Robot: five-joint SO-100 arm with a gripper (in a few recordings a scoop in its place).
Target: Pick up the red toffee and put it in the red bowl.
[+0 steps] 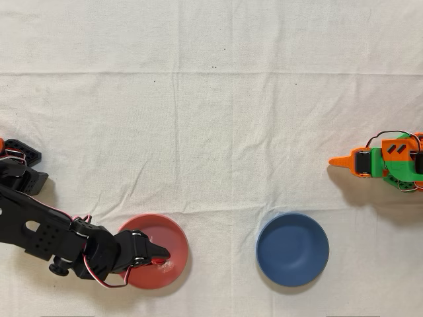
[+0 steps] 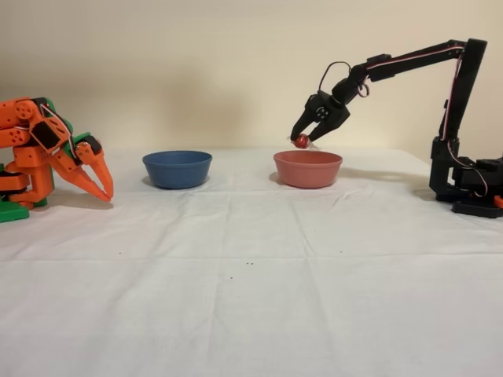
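red bowl (image 2: 307,169), jaws clamping red toffee (image 2: 302,141) above it

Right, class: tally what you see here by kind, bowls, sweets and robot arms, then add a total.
Bowls: 2, the red bowl and the blue bowl
Sweets: 1, the red toffee, held in the gripper
Robot arms: 2, the black arm and the idle orange arm
Total: 5

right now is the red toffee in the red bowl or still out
Out: the red toffee hangs pinched in the gripper jaws just above the red bowl rim.
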